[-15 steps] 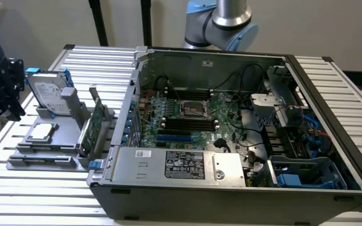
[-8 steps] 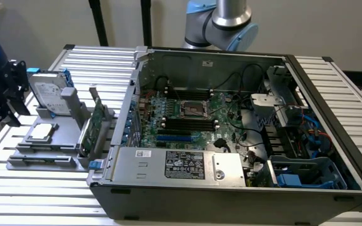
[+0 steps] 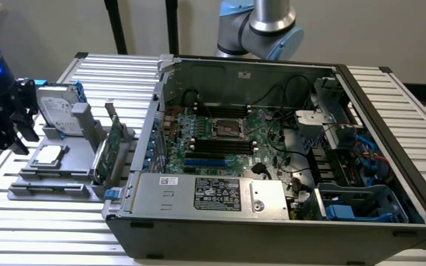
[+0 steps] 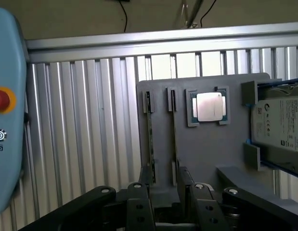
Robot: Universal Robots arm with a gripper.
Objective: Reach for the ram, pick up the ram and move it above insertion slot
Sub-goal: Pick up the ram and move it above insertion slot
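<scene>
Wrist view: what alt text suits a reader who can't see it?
The open gripper hangs over a grey holder where the ram stands on edge. A processor chip and a hard drive share the holder.

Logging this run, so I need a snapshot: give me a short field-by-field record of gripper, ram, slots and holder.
gripper: open, empty, over the grey holder
ram: standing on edge in the holder, not lifted
memory slots: black, parallel, inside the open computer case
other holder items: processor chip, hard drive
</scene>
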